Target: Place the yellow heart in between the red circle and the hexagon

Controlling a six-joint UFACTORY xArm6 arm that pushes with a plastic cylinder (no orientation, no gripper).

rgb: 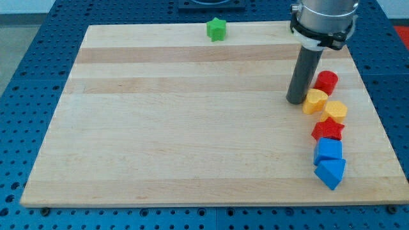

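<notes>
While my tip (296,101) rests on the board (179,128), it touches the left side of the yellow heart (314,101). That heart sits between the red circle (326,82), farther right, and the yellow hexagon (335,111), nearer. No jaws exist on this rod. A green star (216,29) lies far off.

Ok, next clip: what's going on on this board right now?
My tip rests just left of the yellow heart, near the view's right edge. The red circle sits just above-right of the heart, the yellow hexagon just below-right. The heart already lies roughly between them, slightly left of their line.
</notes>
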